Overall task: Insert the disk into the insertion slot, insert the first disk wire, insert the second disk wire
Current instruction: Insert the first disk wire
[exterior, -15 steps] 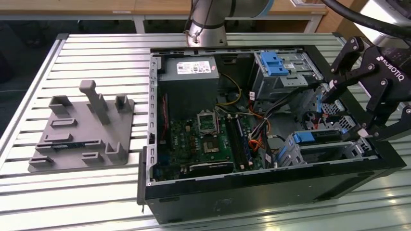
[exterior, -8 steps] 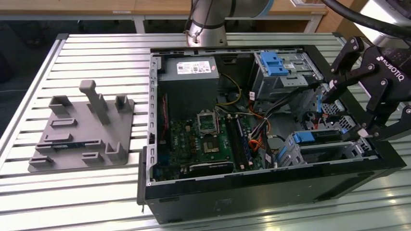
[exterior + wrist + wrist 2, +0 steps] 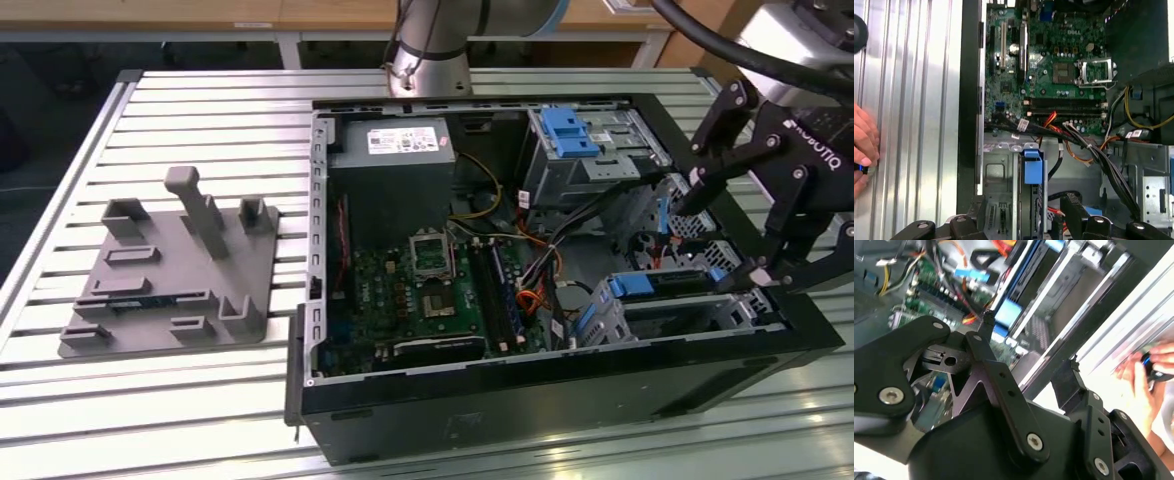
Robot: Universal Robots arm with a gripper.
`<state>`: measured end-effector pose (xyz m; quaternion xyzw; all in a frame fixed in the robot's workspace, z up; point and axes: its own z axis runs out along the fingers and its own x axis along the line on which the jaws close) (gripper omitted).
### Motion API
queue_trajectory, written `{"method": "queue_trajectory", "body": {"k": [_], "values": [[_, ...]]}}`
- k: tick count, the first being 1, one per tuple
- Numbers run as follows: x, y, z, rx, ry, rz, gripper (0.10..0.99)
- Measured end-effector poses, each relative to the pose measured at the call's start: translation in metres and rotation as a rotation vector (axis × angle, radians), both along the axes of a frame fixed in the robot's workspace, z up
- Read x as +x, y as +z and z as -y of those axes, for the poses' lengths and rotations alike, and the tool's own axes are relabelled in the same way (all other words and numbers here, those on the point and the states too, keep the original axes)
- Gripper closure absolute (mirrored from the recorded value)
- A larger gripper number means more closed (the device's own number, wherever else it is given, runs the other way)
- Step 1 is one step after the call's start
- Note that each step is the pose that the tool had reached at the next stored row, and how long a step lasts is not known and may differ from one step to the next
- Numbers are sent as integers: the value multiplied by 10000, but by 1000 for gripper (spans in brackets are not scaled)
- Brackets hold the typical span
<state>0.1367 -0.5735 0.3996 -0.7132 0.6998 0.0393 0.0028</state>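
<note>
Nearest you: one computer case [image 3: 534, 420], lid off, on the slatted table [image 3: 174, 400].

In its near corner on the exterior view's right is one insertion slot [image 3: 597, 322], a grey perforated cage. One disk [image 3: 630, 286] sits in it on edge. You see the blue caddy handle at the cage mouth, and again in the first wrist view [image 3: 1033, 167]. Its silver face can't be made out.

One gripper [image 3: 727, 240] hangs above that corner, over the case's rim. Its two fingers [image 3: 985, 335] stand wide apart with nothing clamped between them. One fingertip is close to a blue cable [image 3: 663, 215]; contact can't be judged.

Room is tight here: a tangle of orange and black cables [image 3: 561, 265] lies between the cage and the one motherboard [image 3: 427, 290].

Outside the case wall, two hands hold a small blue-and-black object [image 3: 860, 168].

Farther in: one taller bay [image 3: 627, 150] with a blue latch [image 3: 567, 130], and one power supply [image 3: 394, 145] beside it.

On the exterior view's left, well apart from the case, is one grey fixture [image 3: 174, 270] with bare table around it.

Farthest: the arm [image 3: 430, 50].
</note>
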Motion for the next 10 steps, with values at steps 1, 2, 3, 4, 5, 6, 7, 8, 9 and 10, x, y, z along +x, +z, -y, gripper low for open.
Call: {"method": "queue_trajectory", "body": {"k": [1, 2, 3, 4, 5, 6, 7, 8, 9, 10], "values": [[0, 0, 0, -1, -19, 123, 357], [0, -2, 0, -1, -49, 221, 357], [0, -3, 0, -2, -82, 315, 357], [0, -4, -1, -5, -109, 411, 357], [0, -5, -9, -7, -138, 499, 357], [0, -6, -13, -8, -187, 536, 357], [1, -7, -13, -10, -283, 547, 357], [1, -10, -13, -13, -401, 554, 357], [0, -14, -13, -16, -543, 557, 357], [0, -21, -13, -24, -693, 567, 357]]}}
